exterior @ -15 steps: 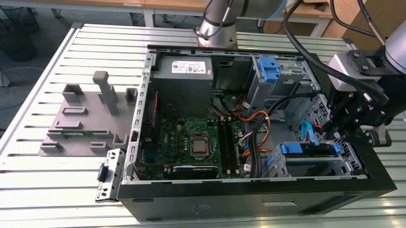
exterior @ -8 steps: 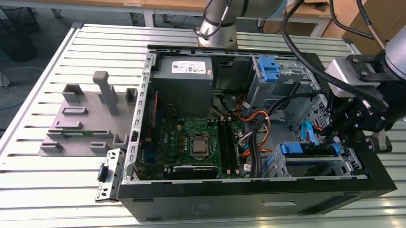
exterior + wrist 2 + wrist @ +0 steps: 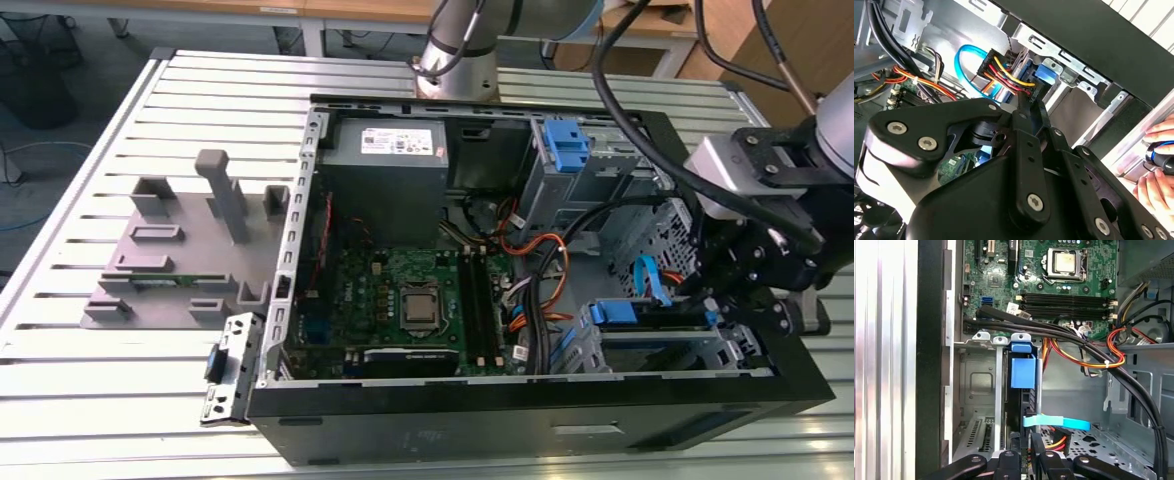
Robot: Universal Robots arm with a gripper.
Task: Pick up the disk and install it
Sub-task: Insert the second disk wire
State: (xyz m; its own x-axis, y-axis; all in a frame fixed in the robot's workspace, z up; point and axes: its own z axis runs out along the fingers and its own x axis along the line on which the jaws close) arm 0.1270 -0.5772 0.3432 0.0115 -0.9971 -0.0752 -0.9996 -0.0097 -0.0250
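Disk (image 3: 1016, 405): stands on edge in the metal drive cage (image 3: 979, 385) at the front corner of the open computer case (image 3: 534, 420). Only its thin dark edge shows in the first wrist view. The long axis runs level along the top of the cage, from the blue tab (image 3: 1022, 371) at 1 end to the wired end by the hand. Label and broad faces hidden by the cage walls.

Hand (image 3: 1024, 452): fingers drawn narrow, tips close together at the disk's wired end. In the second wrist view the hand (image 3: 1026, 102) meets a plug with yellow, red and black wires (image 3: 1004, 75). Cannot tell whether the tips pinch anything; its own black links cover the contact. In the exterior view the hand (image 3: 741, 290) hangs over the case's corner on the exterior view's right.

Case contents: green motherboard (image 3: 400, 300), grey power box (image 3: 387, 150), black cables, 1 light blue flat cable (image 3: 1056, 422) crossing just beside the disk.

Case lies on the slatted counter (image 3: 134, 400). A grey parts holder (image 3: 174, 260) sits right beside it, on the exterior view's left.

A person's fingers (image 3: 1156, 167), cut off at the frame edge, hold something blue outside the case.
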